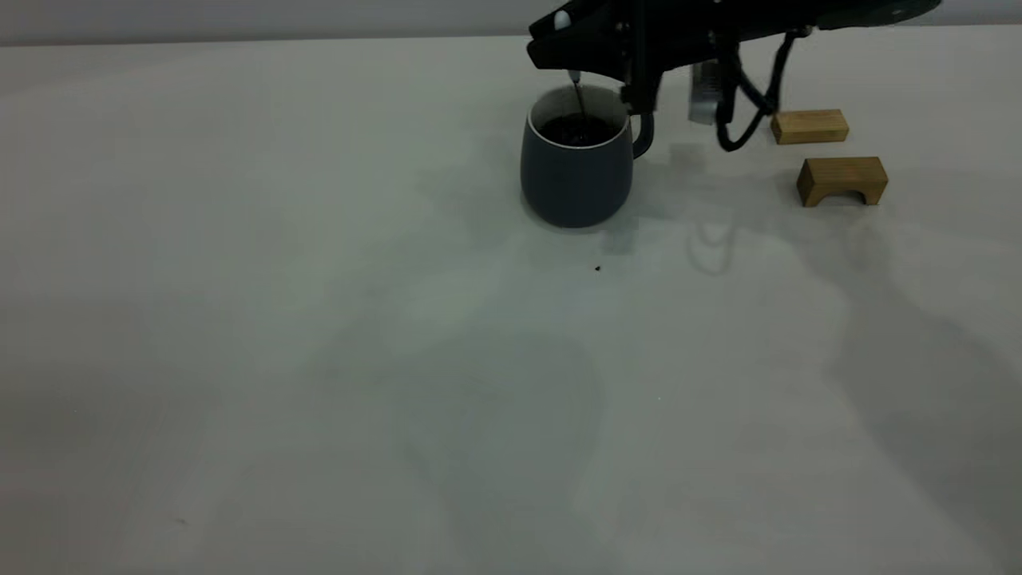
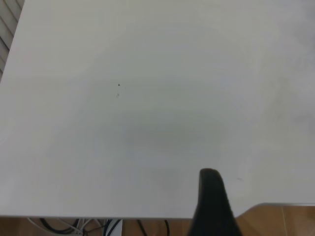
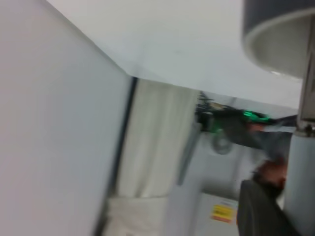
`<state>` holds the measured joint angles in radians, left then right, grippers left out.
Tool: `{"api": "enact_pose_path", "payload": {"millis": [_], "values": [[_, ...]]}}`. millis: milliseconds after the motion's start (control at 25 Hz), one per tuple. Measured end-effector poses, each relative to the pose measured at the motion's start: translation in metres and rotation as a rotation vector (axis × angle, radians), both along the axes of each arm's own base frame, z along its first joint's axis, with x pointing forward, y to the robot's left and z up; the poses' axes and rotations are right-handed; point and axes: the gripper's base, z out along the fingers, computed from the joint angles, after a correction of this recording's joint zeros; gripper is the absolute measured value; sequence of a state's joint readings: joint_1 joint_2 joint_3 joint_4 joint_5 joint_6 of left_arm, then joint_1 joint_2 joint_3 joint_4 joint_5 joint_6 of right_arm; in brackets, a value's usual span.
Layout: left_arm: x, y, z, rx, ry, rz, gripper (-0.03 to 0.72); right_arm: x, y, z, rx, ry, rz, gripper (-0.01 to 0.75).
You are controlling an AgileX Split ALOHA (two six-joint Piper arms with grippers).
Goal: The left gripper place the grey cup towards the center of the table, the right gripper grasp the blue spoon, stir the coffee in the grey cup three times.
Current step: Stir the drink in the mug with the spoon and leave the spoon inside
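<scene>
Grey cup [image 1: 576,172] beside wooden blocks [image 1: 841,180]

Two wooden blocks at the far right of the surface, near each other but apart. Rear block [image 1: 810,126] — plain rectangular bar, lying flat. Front block [image 1: 842,180] — arch-shaped, notch cut in its underside, standing on its two feet. Past the near edge: brown floor [image 2: 283,220] and loose cables [image 2: 106,226].

one grey cup [image 1: 576,177], one blue spoon [image 1: 576,94], two wooden blocks [image 1: 841,180]
</scene>
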<state>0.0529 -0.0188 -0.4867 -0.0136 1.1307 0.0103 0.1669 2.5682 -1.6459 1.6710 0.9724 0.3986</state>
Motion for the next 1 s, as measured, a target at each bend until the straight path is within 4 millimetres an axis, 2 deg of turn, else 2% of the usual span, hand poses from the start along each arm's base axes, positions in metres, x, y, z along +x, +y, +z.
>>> {"api": "enact_pose_path", "payload": {"millis": [120, 320, 480, 760, 1000], "values": [[0.0, 0.0, 0.0, 0.0, 0.0, 0.0, 0.585, -0.006, -0.007, 0.004, 0.043, -0.015, 0.105, 0.123], [0.0, 0.0, 0.0, 0.0, 0.0, 0.0, 0.585, -0.013, -0.007, 0.004, 0.041, -0.034, 0.19, 0.123], [0.0, 0.0, 0.0, 0.0, 0.0, 0.0, 0.585, -0.014, -0.007, 0.006, 0.024, -0.068, 0.215, 0.123], [0.0, 0.0, 0.0, 0.0, 0.0, 0.0, 0.585, -0.014, -0.007, 0.027, -0.014, -0.124, 0.264, 0.123], [0.0, 0.0, 0.0, 0.0, 0.0, 0.0, 0.585, -0.012, -0.006, 0.03, 0.015, -0.118, 0.239, 0.123]]}}
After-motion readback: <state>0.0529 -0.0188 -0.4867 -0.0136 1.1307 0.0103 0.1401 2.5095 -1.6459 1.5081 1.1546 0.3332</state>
